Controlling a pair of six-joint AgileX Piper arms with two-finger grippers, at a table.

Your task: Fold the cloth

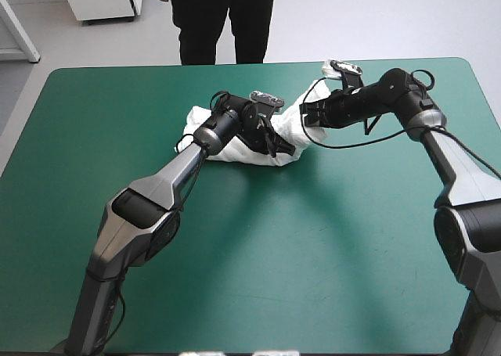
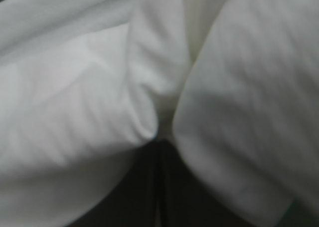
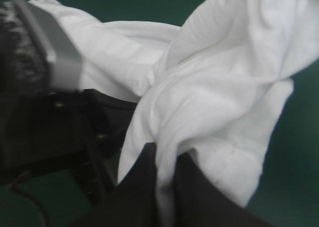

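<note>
The white T-shirt (image 1: 291, 120) lies as a crumpled heap on the teal-green table (image 1: 258, 254), a little beyond its middle. My left gripper (image 1: 275, 145) is dug into the heap's near right side. In the left wrist view its black fingers meet in a point (image 2: 159, 147) with a fold of the T-shirt (image 2: 75, 97) pinched between them. My right gripper (image 1: 307, 115) sits at the heap's right end, well above the table. It is shut (image 3: 165, 177) on a bunched strip of T-shirt (image 3: 219, 87), which hangs from it. The left arm's wrist (image 3: 55, 132) is close beside it.
The two grippers are very close together at the heap. Teal-green cover lies bare on all sides of the T-shirt, widest toward the near edge. The right arm's black cable (image 1: 368, 141) hangs in a loop beneath its wrist.
</note>
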